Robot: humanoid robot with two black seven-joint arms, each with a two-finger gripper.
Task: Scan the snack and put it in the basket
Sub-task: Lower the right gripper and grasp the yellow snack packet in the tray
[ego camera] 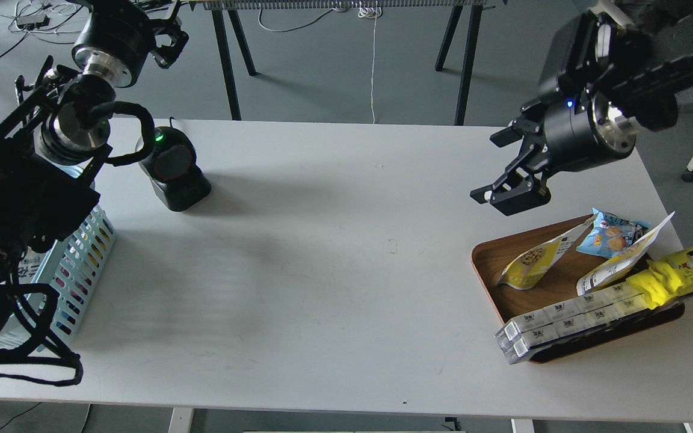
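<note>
- Bench: white, wide, mostly bare in the middle; everything sat at its two ends.
- Basket: light blue, slotted sides, at the bench's left edge, partly hidden behind my left arm.
- Wooden tray: brown, at the right end, w/ several packs in it. A long clear pack of small boxes lay along its front edge.
- Scanner: black, green light on, back-left on the bench, near the basket.
- Right pincer: released, fingers spread, nothing in it, hovering above the bench just left of and above the tray.
- Left pincer: up at top left, well apart from the bench things; small and dark, released.
- Snack: yellow-and-white pouch, lying tilted in the tray's left part, nugget front up. Prob. light, soft and crinkly, film likely slippery; best pinched by the top seal edge, where it's flat and stiffer, not the puffed middle.
</note>
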